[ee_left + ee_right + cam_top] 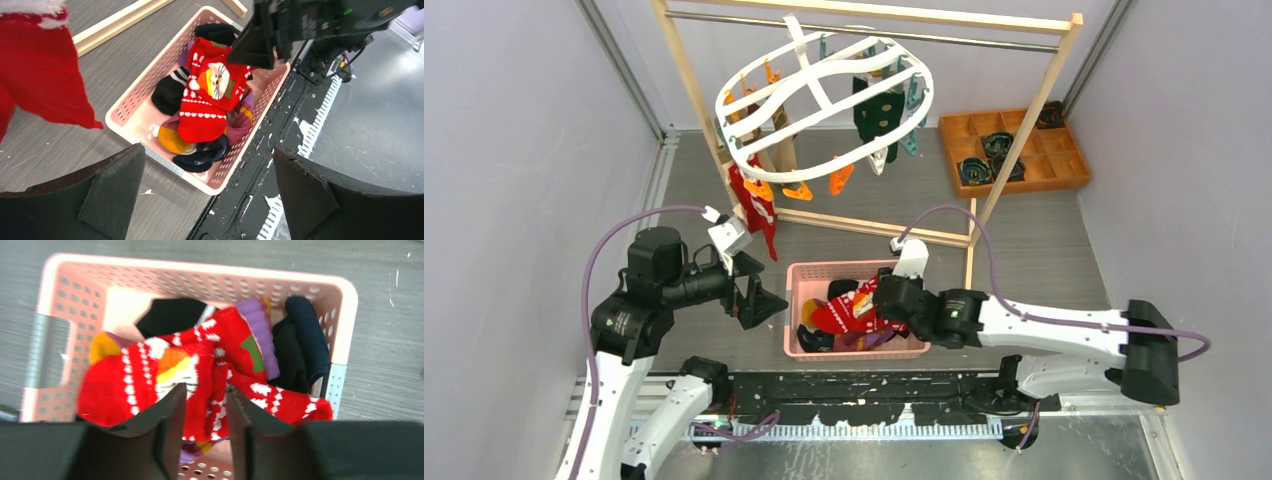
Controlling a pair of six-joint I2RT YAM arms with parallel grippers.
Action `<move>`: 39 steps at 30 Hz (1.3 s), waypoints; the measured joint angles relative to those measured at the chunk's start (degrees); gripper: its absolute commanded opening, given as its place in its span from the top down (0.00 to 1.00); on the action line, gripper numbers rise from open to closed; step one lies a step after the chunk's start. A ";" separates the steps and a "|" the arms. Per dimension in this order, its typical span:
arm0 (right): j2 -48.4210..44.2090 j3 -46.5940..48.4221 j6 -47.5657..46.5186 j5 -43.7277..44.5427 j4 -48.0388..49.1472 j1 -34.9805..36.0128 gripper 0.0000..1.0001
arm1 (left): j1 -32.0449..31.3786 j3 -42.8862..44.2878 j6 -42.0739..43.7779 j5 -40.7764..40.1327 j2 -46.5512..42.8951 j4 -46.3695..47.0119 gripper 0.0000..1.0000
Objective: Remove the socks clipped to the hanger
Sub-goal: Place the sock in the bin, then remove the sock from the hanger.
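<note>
Left gripper (pixel 207 150): jaws fully apart, holding nothing. It hangs above the table (pixel 1044 250), just left of the basket (pixel 792 310). A red sock (pixel 759 210) hangs near it, clipped to the low left edge of the hanger (pixel 808 64).

Right gripper (pixel 206 400): jaws parted by a narrow gap, positioned over the middle of the basket. A patterned sock (pixel 207 107), red with white hearts and a face motif, lies on top of the pile directly under the fingertips. The jaws are not closed on it. Whether the tips touch the fabric cannot be determined.

Basket contents: the patterned sock, plus black, navy, purple and orange socks beneath and beside it.

Hanger: suspended from the rail of the rack (pixel 692 90), tilted, with its left side lower. A green sock (pixel 876 112) with pale spots hangs clipped at the right side. Orange and teal clips dangle around the rim.

A tray (pixel 1024 186) with compartments sits at the far right of the table, well apart from both grippers.
</note>
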 measured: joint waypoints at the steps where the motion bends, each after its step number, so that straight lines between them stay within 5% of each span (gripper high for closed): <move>1: -1.11 0.70 0.02 0.35 -0.55 0.00 0.51 | 0.17 -0.02 -0.13 -0.42 0.00 0.11 0.00; 7: -11.47 1.46 -0.42 -0.79 1.64 -0.02 0.35 | 0.74 -0.52 -1.36 -1.75 0.02 0.76 0.00; 15: -4.26 -3.93 -8.17 -2.51 15.52 3.45 0.14 | 4.44 0.11 -1.84 -1.75 2.38 0.76 0.00; 21: 4.46 3.02 -23.26 -5.49 32.52 3.21 0.12 | 19.54 6.34 3.10 5.66 8.28 -2.69 0.00; 25: 13.05 12.17 -30.84 -9.40 41.68 1.36 0.13 | 32.74 14.86 12.94 15.91 16.04 -12.13 0.00; 28: 17.46 16.83 -34.34 -11.45 46.38 -0.26 0.16 | 37.09 18.99 20.48 21.00 21.03 -19.65 0.01; 31: 21.07 20.00 -36.44 -12.81 50.40 -1.20 0.31 | 38.34 19.74 24.90 23.96 23.93 -24.22 0.01; 37: 25.81 22.38 -38.77 -13.84 56.11 -1.84 0.93 | 38.49 19.08 24.48 27.82 20.50 -24.55 0.01; 39: 26.01 22.29 -38.86 -14.45 56.76 -1.84 0.99 | 38.49 18.67 23.82 28.76 18.40 -24.06 0.02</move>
